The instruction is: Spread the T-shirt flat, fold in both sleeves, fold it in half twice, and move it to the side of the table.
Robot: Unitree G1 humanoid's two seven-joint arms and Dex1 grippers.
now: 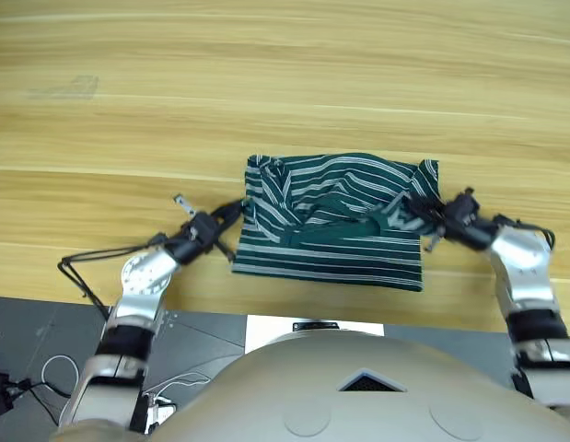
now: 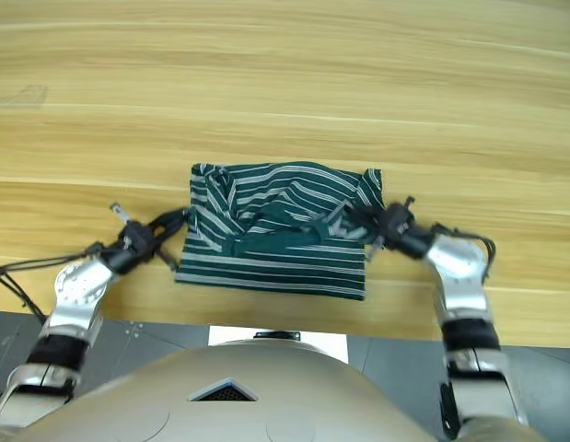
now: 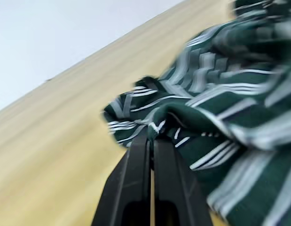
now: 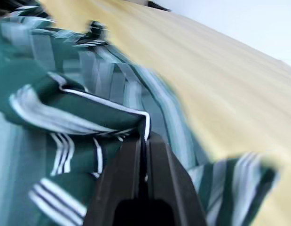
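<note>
Both my left tool (image 3: 151, 135) and right tool (image 4: 145, 137) are pinching thin bits of the T-shirt (image 1: 332, 250), so uneven pulling could easily slip one loose.

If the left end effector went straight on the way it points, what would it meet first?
The T-shirt: the left end effector is shut on its edge and points into the bunched fabric, roughly toward the right end effector at the opposite edge, though depth is hard to judge.
</note>
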